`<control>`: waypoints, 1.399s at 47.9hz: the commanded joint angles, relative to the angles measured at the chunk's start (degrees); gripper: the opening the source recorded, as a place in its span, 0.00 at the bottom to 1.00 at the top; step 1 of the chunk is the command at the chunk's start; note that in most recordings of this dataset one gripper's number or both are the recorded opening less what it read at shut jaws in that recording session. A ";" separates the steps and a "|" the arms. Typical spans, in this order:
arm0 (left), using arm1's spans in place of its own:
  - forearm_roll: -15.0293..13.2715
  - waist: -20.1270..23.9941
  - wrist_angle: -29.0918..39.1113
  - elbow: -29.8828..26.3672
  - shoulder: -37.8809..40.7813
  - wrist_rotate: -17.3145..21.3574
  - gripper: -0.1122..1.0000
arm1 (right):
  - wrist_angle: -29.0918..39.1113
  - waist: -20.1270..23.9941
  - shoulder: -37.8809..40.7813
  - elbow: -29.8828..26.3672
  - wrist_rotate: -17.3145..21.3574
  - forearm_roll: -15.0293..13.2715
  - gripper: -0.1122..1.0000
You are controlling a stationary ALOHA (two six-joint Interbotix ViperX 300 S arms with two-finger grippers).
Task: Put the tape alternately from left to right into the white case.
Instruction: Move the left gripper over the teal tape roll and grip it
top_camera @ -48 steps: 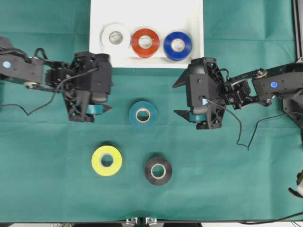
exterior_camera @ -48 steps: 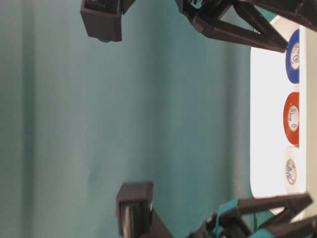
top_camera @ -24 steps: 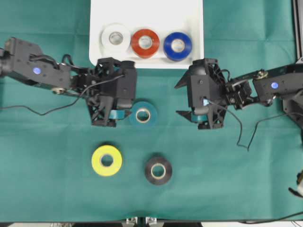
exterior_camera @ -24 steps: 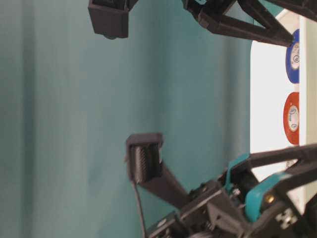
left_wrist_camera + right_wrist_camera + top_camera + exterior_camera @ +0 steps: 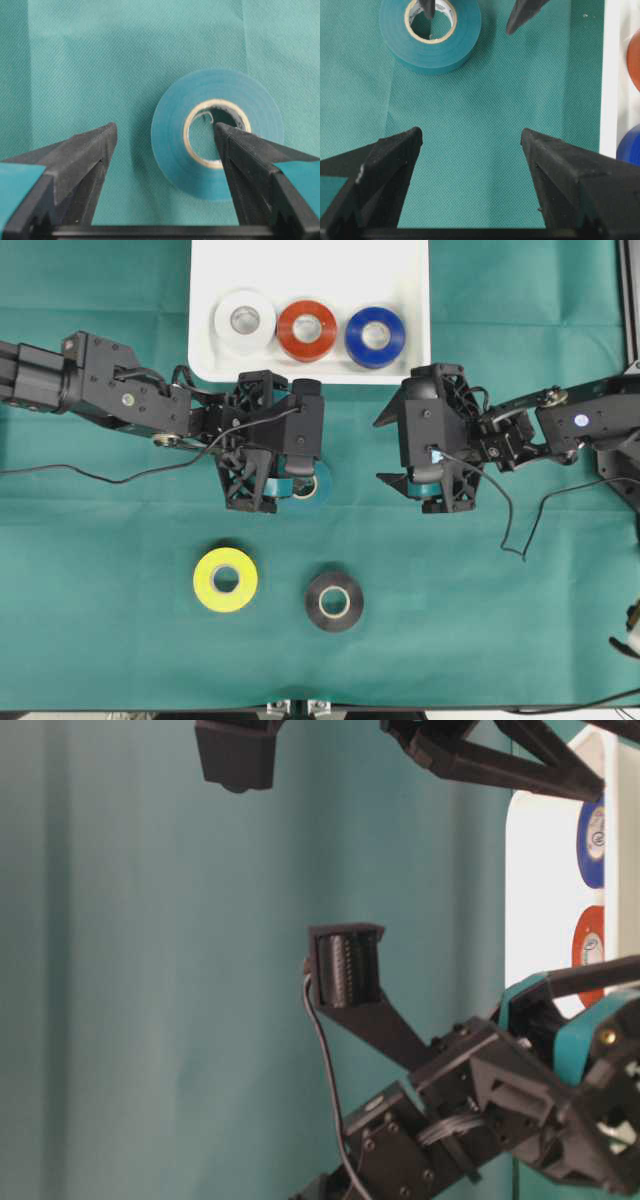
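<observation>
The white case (image 5: 400,270) lies at the table's far edge and holds a white roll (image 5: 245,319), a red-orange roll (image 5: 307,329) and a blue roll (image 5: 375,336) in a row. A teal roll of tape (image 5: 324,480) lies flat on the green cloth below the case. My left gripper (image 5: 298,483) hangs over it, open. In the left wrist view one finger sits in the teal roll's (image 5: 225,85) pale core and the other stands outside its rim, the left gripper (image 5: 165,130) astride that wall. My right gripper (image 5: 384,450) is open over bare cloth, to the right of the teal roll (image 5: 455,45).
A yellow roll (image 5: 225,580) and a black roll (image 5: 334,601) lie nearer the front edge. The case's rim (image 5: 610,75) runs just beyond my right gripper (image 5: 471,134). A loose cable (image 5: 515,530) trails from the right arm. Green cloth (image 5: 480,640) covers the table.
My left arm has swung right from the table's left side until its gripper came over the teal roll. The right gripper has barely shifted. The rolls have not moved.
</observation>
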 commanded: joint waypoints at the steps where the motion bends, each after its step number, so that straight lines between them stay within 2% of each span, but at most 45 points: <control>1: 0.09 -0.44 -0.62 -1.76 -0.26 0.00 0.91 | -0.44 0.18 -1.23 -0.53 0.09 -0.09 0.88; 20: 0.00 -0.79 -0.62 -2.37 2.37 -0.09 0.91 | -0.44 0.09 -1.23 -0.53 0.09 -0.09 0.88; 27: 0.09 -0.79 -0.62 -2.37 2.02 0.00 0.88 | -0.44 0.09 -1.23 -0.53 0.09 -0.09 0.88; 30: 0.00 -0.88 -0.62 -2.37 1.85 -0.09 0.83 | -0.44 0.09 -1.23 -0.53 0.09 -0.09 0.88; 32: 0.00 -0.88 -0.62 -2.37 1.67 -0.09 0.75 | -0.44 0.09 -1.23 -0.53 0.09 -0.09 0.88; 41: 0.09 -1.76 -0.53 -2.37 1.32 -0.09 0.28 | -0.44 0.09 -1.23 -0.53 0.09 -0.09 0.88; 47: 0.09 -1.93 -0.35 -2.37 1.14 0.00 0.09 | -0.44 0.09 -1.23 -0.53 0.09 -0.09 0.88; 49: 0.00 -2.02 -0.35 -2.37 1.05 -0.09 0.07 | -0.44 0.09 -1.14 -0.53 0.09 -0.09 0.88; 67: 0.09 -2.20 -0.09 -2.37 -1.58 0.00 0.07 | -0.44 0.18 -1.23 -0.53 0.09 -0.09 0.88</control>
